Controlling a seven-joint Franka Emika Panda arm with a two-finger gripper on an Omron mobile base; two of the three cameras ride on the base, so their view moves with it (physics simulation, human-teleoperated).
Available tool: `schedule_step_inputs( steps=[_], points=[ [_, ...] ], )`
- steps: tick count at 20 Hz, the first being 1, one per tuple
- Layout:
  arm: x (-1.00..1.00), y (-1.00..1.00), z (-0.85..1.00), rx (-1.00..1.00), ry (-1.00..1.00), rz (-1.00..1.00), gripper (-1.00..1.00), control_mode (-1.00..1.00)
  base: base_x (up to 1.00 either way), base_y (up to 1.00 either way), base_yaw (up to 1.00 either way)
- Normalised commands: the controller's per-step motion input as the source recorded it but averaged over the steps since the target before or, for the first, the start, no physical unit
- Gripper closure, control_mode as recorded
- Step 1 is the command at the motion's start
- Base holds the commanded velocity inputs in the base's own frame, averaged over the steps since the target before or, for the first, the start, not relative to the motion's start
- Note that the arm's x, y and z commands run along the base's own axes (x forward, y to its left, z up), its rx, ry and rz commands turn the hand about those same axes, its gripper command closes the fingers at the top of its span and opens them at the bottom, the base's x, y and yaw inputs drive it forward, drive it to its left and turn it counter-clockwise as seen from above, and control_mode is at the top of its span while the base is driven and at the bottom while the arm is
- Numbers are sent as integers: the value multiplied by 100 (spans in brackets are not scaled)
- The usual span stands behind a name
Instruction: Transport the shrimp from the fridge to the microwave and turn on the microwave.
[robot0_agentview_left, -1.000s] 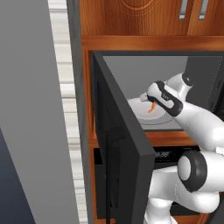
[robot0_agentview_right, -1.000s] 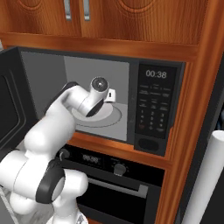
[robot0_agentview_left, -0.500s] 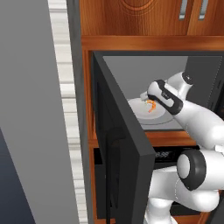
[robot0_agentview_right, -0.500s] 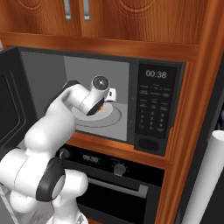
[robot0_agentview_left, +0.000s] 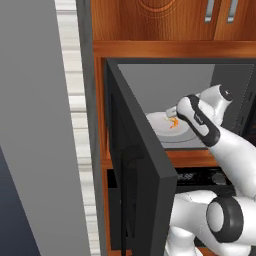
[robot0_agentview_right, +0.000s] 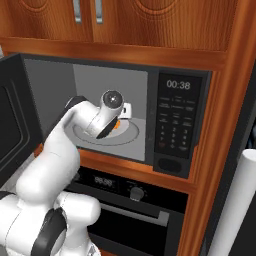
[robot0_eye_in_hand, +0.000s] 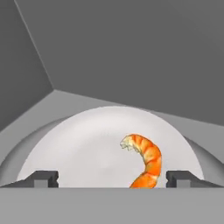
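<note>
The shrimp (robot0_eye_in_hand: 144, 159) is small, curled and orange, and it lies on the round white plate (robot0_eye_in_hand: 78, 148) inside the microwave (robot0_agentview_right: 180, 125). My gripper (robot0_eye_in_hand: 113, 178) reaches into the grey cavity, open, with its two fingertips (robot0_eye_in_hand: 43, 178) wide apart on either side of the shrimp and not touching it. From the left base view the shrimp (robot0_agentview_left: 172, 123) shows just below the hand (robot0_agentview_left: 190, 112). In the right base view a sliver of the shrimp (robot0_agentview_right: 116, 126) peeks out beside the wrist (robot0_agentview_right: 107, 112). The keypad display reads 00:38.
The microwave door (robot0_agentview_left: 135, 165) stands swung open to the left, close to my arm. A black oven (robot0_agentview_right: 130, 200) with knobs sits under the microwave. Wooden cabinets (robot0_agentview_right: 125, 20) hang above. The fridge's white handle (robot0_agentview_right: 235, 200) rises at the right.
The shrimp has stayed in place on the plate, and the hand has eased down a little. The base has not moved.
</note>
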Motion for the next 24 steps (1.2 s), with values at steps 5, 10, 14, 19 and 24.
schedule_step_inputs(
  steps=[5,10,14,19,24],
  points=[
    [-100,0,1,-3,-2,0,-100,-100,0,0,0],
    [-100,0,0,-13,0,1,-100,-100,0,0,0],
    [-100,0,0,-17,-1,5,-100,-100,0,0,0],
    [-100,0,0,-16,-3,8,-100,-100,0,0,0],
    [-100,0,0,-17,-10,13,-100,-100,0,0,0]
  ],
)
